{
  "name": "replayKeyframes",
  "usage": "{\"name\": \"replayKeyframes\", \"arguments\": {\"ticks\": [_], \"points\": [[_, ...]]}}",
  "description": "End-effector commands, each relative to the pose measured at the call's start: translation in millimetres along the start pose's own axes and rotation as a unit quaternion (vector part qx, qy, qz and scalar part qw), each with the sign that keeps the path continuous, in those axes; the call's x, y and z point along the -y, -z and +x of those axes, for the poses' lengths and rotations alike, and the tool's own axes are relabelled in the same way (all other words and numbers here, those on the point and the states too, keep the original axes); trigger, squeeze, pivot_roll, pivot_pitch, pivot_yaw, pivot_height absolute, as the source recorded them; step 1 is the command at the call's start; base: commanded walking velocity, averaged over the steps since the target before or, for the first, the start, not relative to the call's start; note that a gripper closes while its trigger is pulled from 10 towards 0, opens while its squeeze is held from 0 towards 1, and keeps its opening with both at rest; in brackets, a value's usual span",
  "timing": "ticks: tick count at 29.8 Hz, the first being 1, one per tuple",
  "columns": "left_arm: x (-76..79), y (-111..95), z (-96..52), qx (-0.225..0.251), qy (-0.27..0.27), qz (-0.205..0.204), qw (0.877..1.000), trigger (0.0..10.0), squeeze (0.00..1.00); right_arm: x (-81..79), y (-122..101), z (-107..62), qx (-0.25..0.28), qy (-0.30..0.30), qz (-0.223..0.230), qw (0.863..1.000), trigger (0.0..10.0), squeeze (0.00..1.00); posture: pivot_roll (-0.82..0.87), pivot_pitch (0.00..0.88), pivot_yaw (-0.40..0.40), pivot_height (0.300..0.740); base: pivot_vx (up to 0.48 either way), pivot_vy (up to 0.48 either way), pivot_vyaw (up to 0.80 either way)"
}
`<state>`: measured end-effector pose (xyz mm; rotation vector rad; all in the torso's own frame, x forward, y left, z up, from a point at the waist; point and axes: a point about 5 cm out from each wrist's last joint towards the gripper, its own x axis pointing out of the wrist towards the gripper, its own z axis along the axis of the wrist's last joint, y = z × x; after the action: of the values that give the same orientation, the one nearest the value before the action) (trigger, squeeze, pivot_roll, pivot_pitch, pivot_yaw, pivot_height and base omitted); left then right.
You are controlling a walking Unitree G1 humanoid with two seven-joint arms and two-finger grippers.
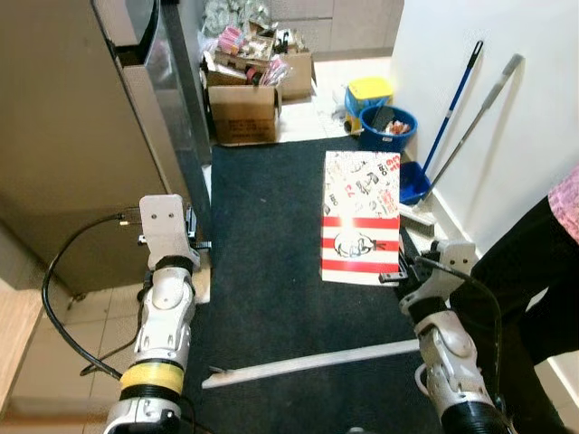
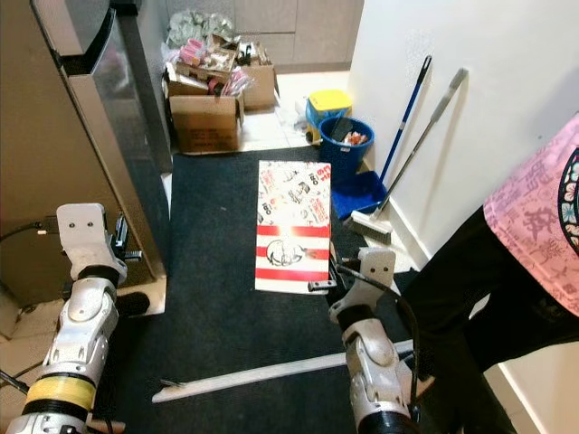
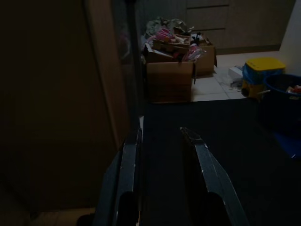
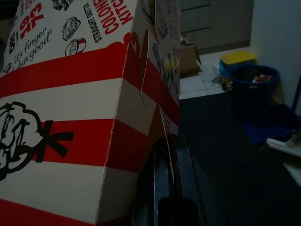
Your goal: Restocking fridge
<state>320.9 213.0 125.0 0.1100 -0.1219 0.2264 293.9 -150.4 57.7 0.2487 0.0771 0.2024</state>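
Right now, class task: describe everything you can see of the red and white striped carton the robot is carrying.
The carton is a long, flat-sided printed cardboard box: white with broad red stripes, a drawn face on the striped end, and black and red lettering and small pictures on the far end. It is held out above the dark mat. The right gripper is shut on a flap edge at its near corner. A side seam is visible.

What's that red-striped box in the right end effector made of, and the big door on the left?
Red-striped box: looks like thin printed paperboard, matte, with folded seams and a tab slot. The right end effector is shut on its edge. Fridge door: probably brushed steel, given its grey reflective sheen.
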Motion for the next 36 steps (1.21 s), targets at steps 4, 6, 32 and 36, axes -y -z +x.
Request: {"name": "replayKeyframes", "arguments": {"ticks": [4, 6, 32, 36], "points": [[-2.7, -2.2, 0.7, 0.001, -0.002, 0.009, 1.0, 10.0, 0.0, -0.8, -0.8, -0.9, -0.003, 0.0, -0.001, 1.0, 10.0, 0.0, -0.04, 0.064, -0.025, 0.74, 0.398, 0.0, 0.0], [-2.5, -2.2, 0.6, 0.001, -0.001, 0.009, 1.0, 10.0, 0.0, -0.5, -0.8, -1.0, -0.003, 0.0, -0.001, 1.0, 10.0, 0.0, -0.04, 0.064, -0.025, 0.74, 0.39, 0.0, 0.0], [3.2, -3.0, -1.2, 0.003, 0.01, 0.014, 1.0, 10.0, 0.0, 2.3, 1.9, -2.7, -0.014, 0.006, -0.004, 1.0, 10.0, 0.0, -0.04, 0.064, -0.023, 0.74, 0.341, 0.0, 0.0], [3.8, -3.0, -1.2, 0.002, 0.011, 0.014, 1.0, 10.0, 0.0, 2.6, 2.1, -2.7, -0.015, 0.007, -0.005, 1.0, 10.0, 0.0, -0.04, 0.063, -0.022, 0.74, 0.301, 0.0, 0.0]]}}
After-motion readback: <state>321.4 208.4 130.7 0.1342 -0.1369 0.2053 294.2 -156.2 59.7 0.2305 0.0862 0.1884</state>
